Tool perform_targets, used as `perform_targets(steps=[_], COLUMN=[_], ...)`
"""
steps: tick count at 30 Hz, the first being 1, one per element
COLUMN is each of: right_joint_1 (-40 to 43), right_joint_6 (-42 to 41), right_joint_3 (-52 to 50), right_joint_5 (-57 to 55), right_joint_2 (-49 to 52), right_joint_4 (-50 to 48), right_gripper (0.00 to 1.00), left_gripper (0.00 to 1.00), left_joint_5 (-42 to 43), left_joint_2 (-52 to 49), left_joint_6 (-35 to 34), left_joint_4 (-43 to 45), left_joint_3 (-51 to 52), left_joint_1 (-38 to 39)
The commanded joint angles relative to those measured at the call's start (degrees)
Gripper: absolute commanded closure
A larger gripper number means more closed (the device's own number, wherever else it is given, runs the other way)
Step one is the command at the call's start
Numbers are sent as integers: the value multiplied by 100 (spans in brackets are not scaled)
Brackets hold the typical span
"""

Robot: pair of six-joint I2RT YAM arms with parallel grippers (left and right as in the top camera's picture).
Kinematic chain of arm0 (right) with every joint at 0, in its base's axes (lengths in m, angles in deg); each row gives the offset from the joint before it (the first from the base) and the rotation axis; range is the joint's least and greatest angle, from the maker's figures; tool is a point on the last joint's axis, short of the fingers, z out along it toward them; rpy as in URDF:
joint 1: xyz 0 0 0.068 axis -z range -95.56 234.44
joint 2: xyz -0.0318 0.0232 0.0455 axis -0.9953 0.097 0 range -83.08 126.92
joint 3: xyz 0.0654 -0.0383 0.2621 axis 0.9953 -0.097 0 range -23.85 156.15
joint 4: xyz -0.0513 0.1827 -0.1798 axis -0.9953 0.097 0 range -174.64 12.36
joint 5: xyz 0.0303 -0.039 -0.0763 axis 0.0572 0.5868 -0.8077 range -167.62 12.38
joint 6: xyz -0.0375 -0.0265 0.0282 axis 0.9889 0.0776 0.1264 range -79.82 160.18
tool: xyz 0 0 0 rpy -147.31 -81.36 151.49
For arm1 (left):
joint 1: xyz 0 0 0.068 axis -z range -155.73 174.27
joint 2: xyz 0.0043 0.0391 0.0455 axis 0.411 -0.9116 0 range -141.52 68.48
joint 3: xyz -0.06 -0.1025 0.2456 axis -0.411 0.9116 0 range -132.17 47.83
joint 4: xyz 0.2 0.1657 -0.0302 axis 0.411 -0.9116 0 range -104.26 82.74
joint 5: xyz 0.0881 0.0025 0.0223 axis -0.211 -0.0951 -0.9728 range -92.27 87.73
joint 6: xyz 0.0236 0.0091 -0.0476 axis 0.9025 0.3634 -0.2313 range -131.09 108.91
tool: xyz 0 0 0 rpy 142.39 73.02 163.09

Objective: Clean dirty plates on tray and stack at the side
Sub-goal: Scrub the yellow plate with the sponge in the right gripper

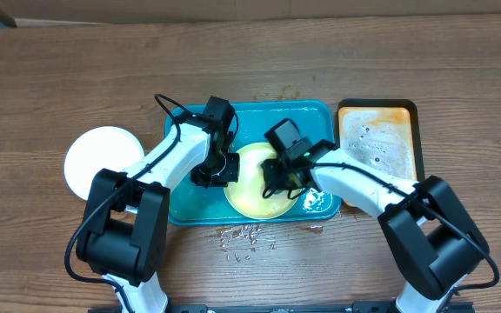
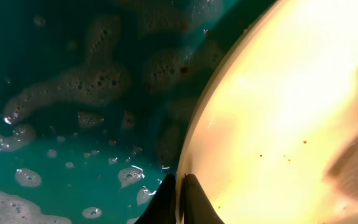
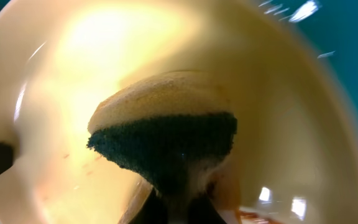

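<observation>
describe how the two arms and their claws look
Both arms match: rounded white link shells between bulky black joint housings. The left arm has a thin black cable looping loose near its wrist; the right arm has one running along its white link. The left claw and right claw are black with two slim dark fingers. No markings are legible.

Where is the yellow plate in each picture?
Overhead: the yellow plate is in the middle, in the blue tray.
Left wrist: it fills the right side; the left claw pinches its rim.
Right wrist: it fills nearly everything, behind the sponge.
Shared landmark: the blue tray beside the plate.
</observation>
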Motion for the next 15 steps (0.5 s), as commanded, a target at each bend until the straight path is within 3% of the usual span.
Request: perform_targets(steps=[1,8,15], right_joint_1=[487,542,382], right_joint_6=[485,1130,1467], right_joint_3=[-83,-85,-85], right_joint_5=[-706,-619,-584], right_joint_2=[98,98,98], right_joint_4=[457,1123,466], right_gripper=[96,96,96], left_gripper=[96,96,96], left_joint_5=[-87,-85,-85], left_joint_2=[-50,-50,-50], left_joint_6=[-26,-28,-28], left_joint_4=[-142,-136,-142], left_joint_3=[20,20,20], left_joint_1=[50,50,50])
